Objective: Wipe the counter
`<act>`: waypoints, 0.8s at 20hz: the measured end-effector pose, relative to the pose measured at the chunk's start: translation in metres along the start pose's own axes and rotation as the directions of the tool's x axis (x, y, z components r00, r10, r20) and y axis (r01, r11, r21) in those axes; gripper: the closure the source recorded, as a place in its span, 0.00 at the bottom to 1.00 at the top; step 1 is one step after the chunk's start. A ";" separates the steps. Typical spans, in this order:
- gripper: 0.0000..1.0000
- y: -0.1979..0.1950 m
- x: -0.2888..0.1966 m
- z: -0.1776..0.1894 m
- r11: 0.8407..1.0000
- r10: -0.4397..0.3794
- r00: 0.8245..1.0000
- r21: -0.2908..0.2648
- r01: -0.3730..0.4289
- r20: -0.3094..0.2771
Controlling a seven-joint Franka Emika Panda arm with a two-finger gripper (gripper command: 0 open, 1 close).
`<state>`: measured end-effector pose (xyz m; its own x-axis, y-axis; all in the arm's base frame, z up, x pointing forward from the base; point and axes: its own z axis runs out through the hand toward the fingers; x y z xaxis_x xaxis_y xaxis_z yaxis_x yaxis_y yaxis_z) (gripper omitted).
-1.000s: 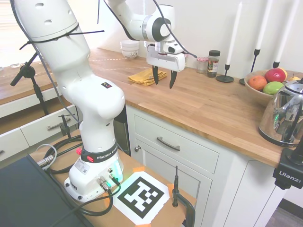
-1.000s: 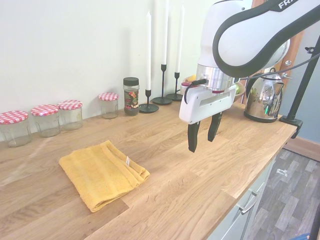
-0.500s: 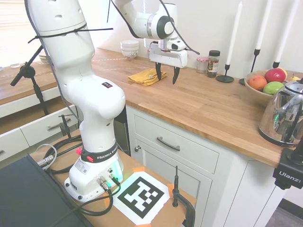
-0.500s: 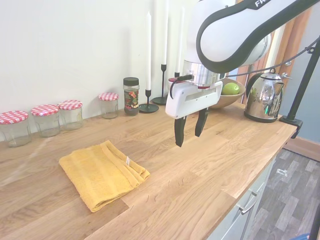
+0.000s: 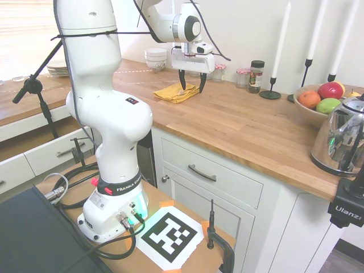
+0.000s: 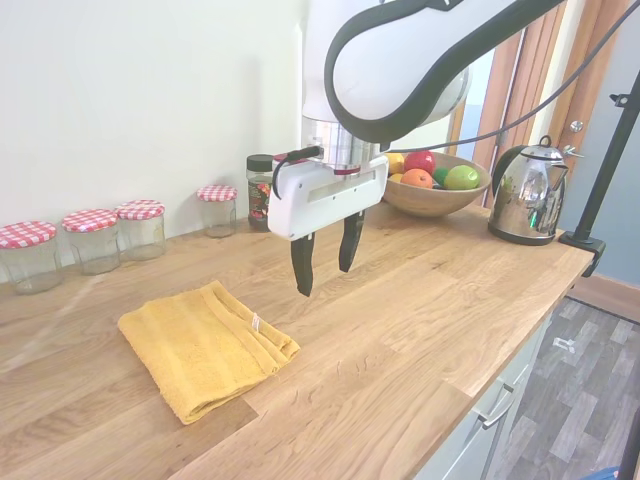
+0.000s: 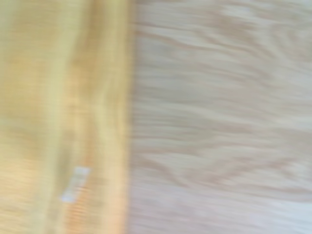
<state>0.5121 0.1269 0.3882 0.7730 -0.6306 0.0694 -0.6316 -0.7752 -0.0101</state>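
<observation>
Here, in the first exterior view, the gripper hangs with fingers apart and empty above the counter, at the right edge of a folded yellow cloth. In the second exterior view, the gripper hovers just beside the cloth. The blurred wrist view shows the cloth beside bare wood. Descending here, the fingers might catch only the cloth's edge, or miss it.
</observation>
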 end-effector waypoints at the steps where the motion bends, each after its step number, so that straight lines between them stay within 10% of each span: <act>1: 0.00 -0.009 -0.007 0.000 1.000 -0.010 1.000 -0.007 0.010 -0.004; 16: 0.00 -0.108 -0.078 0.025 0.993 -0.099 0.995 -0.069 0.098 -0.007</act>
<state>0.5217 0.2589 0.3594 0.8312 -0.5506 0.0773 -0.5553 -0.8291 0.0654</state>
